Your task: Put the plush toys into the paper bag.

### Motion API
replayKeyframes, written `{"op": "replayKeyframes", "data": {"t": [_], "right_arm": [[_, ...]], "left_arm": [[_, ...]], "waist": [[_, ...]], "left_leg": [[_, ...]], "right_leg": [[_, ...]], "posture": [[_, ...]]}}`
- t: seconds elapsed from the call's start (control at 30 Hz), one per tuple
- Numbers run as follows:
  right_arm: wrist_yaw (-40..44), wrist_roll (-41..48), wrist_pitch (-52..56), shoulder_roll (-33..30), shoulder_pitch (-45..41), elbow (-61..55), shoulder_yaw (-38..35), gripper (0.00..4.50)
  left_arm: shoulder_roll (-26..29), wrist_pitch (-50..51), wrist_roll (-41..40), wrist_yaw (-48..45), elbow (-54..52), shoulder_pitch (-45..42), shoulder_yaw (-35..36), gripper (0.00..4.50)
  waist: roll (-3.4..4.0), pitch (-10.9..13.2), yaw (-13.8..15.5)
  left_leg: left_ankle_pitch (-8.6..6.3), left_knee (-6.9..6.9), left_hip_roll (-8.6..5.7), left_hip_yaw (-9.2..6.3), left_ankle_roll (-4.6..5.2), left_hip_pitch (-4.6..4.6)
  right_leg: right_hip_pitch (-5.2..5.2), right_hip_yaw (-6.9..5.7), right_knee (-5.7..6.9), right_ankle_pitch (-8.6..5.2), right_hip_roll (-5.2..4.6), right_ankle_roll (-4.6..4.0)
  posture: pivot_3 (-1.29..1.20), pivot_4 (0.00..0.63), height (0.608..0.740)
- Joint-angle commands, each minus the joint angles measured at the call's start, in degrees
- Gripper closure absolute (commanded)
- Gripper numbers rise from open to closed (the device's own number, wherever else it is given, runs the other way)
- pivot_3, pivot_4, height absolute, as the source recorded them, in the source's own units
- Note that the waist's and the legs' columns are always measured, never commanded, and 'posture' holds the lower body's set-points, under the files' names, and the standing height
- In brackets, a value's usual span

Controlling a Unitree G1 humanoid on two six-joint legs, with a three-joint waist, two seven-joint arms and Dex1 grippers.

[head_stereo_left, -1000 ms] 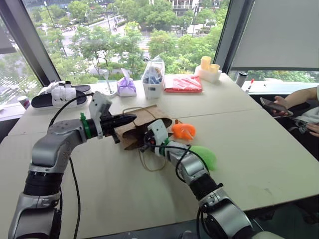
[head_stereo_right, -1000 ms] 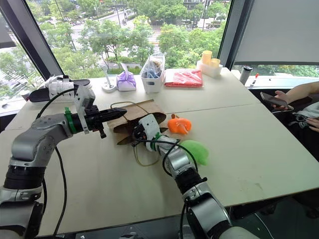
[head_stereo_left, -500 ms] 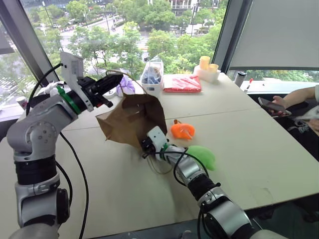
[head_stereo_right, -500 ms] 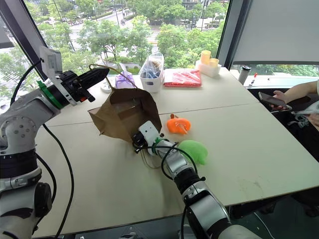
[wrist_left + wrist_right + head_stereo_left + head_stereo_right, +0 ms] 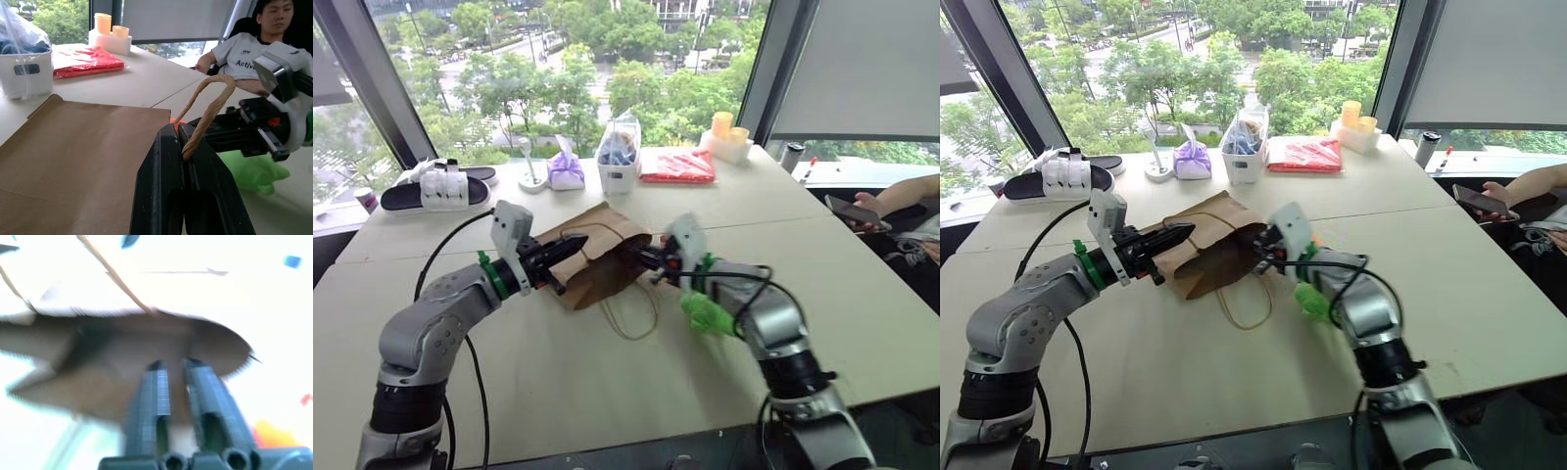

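Observation:
The brown paper bag (image 5: 597, 235) lies flat on the table with its dark mouth facing right. My left gripper (image 5: 574, 251) is shut on one twisted loop handle (image 5: 210, 105) of the bag, just above the paper. My right gripper (image 5: 643, 258) hovers at the bag's mouth with its fingers (image 5: 154, 382) slightly apart and nothing between them. The lime green plush toy (image 5: 705, 313) sits on the table under my right forearm. Of the orange plush toy (image 5: 274, 433), only a sliver shows beyond the bag. The bag's other handle (image 5: 631, 313) trails loose on the table.
Along the far edge stand a white container of blue items (image 5: 615, 162), a purple pouch (image 5: 566, 171), a red packet (image 5: 675, 164), yellow cups (image 5: 724, 132) and slippers (image 5: 435, 186). A person's hand with a phone (image 5: 852, 208) rests at the table's right side.
My left gripper has pulled the bag upright and lowered it flat on the table again. My right gripper has moved right and up to the bag's mouth, and its fingers have parted.

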Motion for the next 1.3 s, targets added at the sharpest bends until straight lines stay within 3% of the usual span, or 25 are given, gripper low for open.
{"op": "replayKeyframes", "data": {"t": [0.03,0.13,0.27,0.53,0.67,0.83,0.9,1.13,1.3], "right_arm": [[3.1,3.0,4.2,-6.2,2.5,-8.3,-3.3,1.64],[3.8,5.1,6.8,-9.8,5.4,-10.3,-5.3,0.07],[2.0,5.4,8.0,-10.6,9.2,-8.3,-6.4,0.02],[0.5,0.7,1.3,-11.9,11.9,-2.7,-1.4,0.02],[0.3,0.7,-0.6,-11.6,10.8,-1.1,-2.1,1.26],[0.7,1.1,-1.2,-12.1,10.7,-1.4,-2.3,3.80],[0.7,1.5,-0.7,-12.2,11.0,-2.3,-2.5,4.49],[4.2,10.3,4.1,-11.4,8.4,-11.4,-5.5,4.49],[2.0,13.6,6.7,-4.3,3.3,-11.8,-1.0,4.49]], "left_arm": [[1.1,-0.8,-1.0,-0.3,-3.4,1.1,1.4,4.50],[1.3,-0.6,-1.5,-0.2,-4.6,2.1,1.4,4.50],[1.3,-0.3,-2.3,0.8,-5.5,2.5,1.8,4.50],[1.9,-0.8,-2.2,1.4,-5.4,2.2,1.5,4.50],[1.8,-0.6,-2.6,2.3,-5.7,2.0,1.8,4.50],[1.9,-0.3,-3.5,3.2,-5.4,1.3,2.3,4.50],[2.0,0.1,-4.4,3.6,-5.4,0.9,2.8,4.50],[2.4,1.0,-6.3,4.1,-4.3,-0.9,3.2,4.50],[2.5,1.7,-6.7,3.8,-4.3,-1.7,2.6,4.50]], "waist": [[-0.01,0.0,-0.1],[-0.02,0.0,-0.5],[-0.03,0.0,-0.2],[-0.03,0.0,0.4],[-0.03,0.0,1.0],[-0.03,0.0,1.1],[-0.03,0.0,1.1],[-0.03,0.0,1.1],[-0.04,0.0,1.0]], "left_leg": [[0.00,-0.01,0.00,0.01,0.00,-0.01],[-0.01,-0.01,0.02,0.06,0.02,0.00],[-0.01,0.01,0.03,0.06,0.02,0.04],[-0.01,0.04,0.02,0.07,0.04,0.03],[-0.01,0.04,0.02,0.07,0.05,0.02],[-0.01,0.05,0.02,0.07,0.05,0.03],[-0.01,0.05,0.02,0.06,0.05,0.03],[-0.01,0.05,0.03,0.04,0.05,0.02],[-0.01,0.04,0.06,-0.01,0.05,0.03]], "right_leg": [[0.00,0.00,-0.02,0.00,0.00,0.00],[0.02,0.01,-0.07,0.00,0.00,0.00],[0.10,0.01,-0.08,0.00,0.00,0.00],[0.22,0.00,-0.38,0.01,0.00,0.01],[0.23,0.00,-0.42,0.01,0.01,0.01],[0.26,0.00,-0.44,0.01,0.01,0.01],[0.26,-0.01,-0.44,0.01,0.01,0.01],[0.26,-0.03,-0.46,0.01,0.01,0.01],[0.26,-0.05,-0.46,0.01,0.07,0.01]], "posture": [[0.00,0.150,0.740],[0.00,0.150,0.740],[0.00,0.150,0.740],[0.00,0.150,0.740],[0.00,0.150,0.740],[0.00,0.150,0.740],[0.00,0.150,0.740],[0.00,0.150,0.740],[0.00,0.150,0.740]]}}
